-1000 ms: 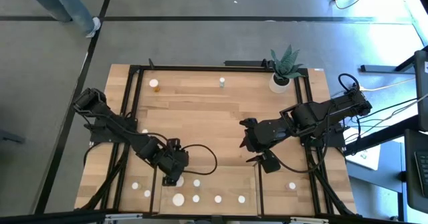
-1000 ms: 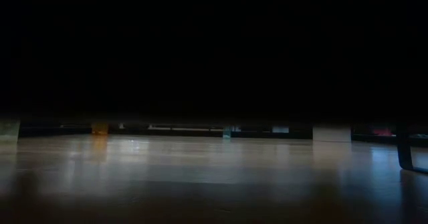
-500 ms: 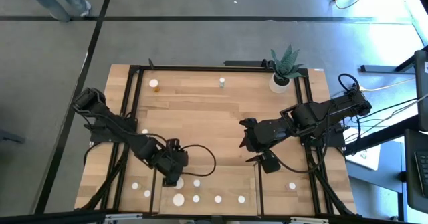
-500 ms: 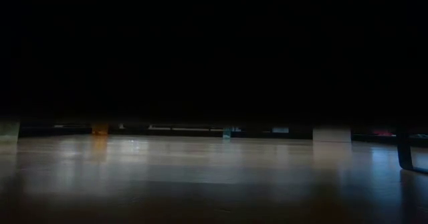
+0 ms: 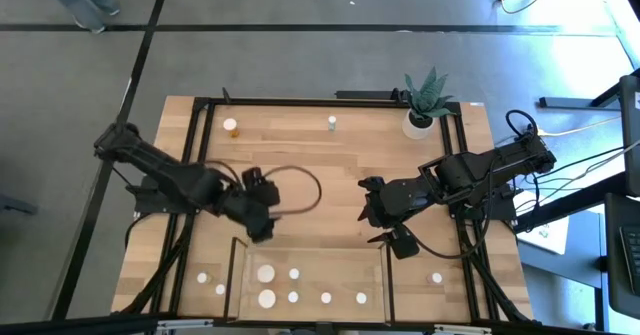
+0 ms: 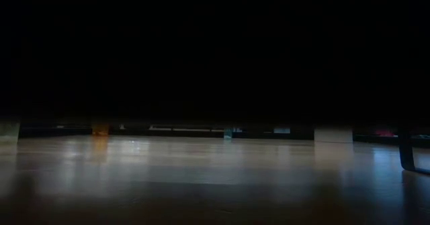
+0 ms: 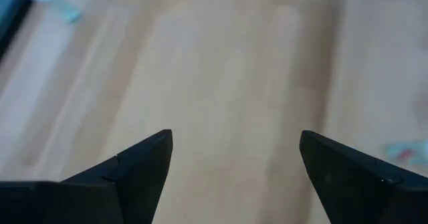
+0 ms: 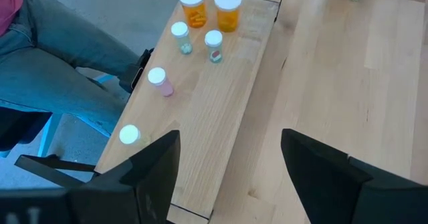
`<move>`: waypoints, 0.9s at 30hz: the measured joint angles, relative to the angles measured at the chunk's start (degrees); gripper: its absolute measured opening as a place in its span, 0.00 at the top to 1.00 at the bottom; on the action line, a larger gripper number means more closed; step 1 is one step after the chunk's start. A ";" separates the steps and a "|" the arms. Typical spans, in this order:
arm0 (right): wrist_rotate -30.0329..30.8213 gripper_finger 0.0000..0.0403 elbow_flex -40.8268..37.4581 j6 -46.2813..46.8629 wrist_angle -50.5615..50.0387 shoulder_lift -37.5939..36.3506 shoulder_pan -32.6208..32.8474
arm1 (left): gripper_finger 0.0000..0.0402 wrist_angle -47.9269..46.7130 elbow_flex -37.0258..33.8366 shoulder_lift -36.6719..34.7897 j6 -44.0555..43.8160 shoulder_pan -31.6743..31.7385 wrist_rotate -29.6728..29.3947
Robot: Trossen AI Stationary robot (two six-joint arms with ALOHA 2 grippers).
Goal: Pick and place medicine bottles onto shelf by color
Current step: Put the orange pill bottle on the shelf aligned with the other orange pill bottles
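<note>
High view: left claw (image 5: pixel 258 227) hung over bare desk (image 5: pixel 300 165) just behind the shelf (image 5: pixel 310 260), fingers apart, empty. Six white-capped medicine bottles (image 5: pixel 266 273) stood on the shelf; bodies hidden under caps. Right claw (image 5: pixel 372 215) spread, empty, mid-desk. Low view was mostly black; left wrist view smeared.

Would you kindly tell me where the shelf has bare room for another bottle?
The shelf is bare along its right side, past the last cap. The rest is taken: six bottles spread across it. The open left hand hovers beyond it.
</note>
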 joint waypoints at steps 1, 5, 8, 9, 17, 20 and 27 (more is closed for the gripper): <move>0.00 0.35 0.00 0.00 0.04 0.00 0.02 | 0.20 -1.39 0.00 -0.61 -0.19 1.30 -0.05; 0.00 0.35 0.00 0.00 0.33 0.00 0.02 | 0.20 -8.06 0.00 -2.77 -4.30 7.40 -0.05; 0.00 0.35 0.00 0.00 0.37 0.00 0.02 | 0.20 -13.68 0.00 -3.68 -7.73 12.82 0.01; 0.00 0.35 0.00 -0.04 0.39 0.00 0.02 | 0.20 -15.52 0.00 -3.94 -8.90 14.73 0.25; 0.00 0.35 0.00 -0.13 0.94 0.00 0.02 | 0.20 -23.90 0.00 -4.96 -9.96 31.49 7.34; 0.05 0.35 0.00 -1.80 1.76 0.00 -0.15 | 0.20 -24.27 0.00 -4.96 -7.39 37.46 7.42; 9.10 0.35 0.00 -8.75 2.35 0.00 -2.45 | 0.20 -23.33 -1.85 -4.94 -1.88 50.00 7.43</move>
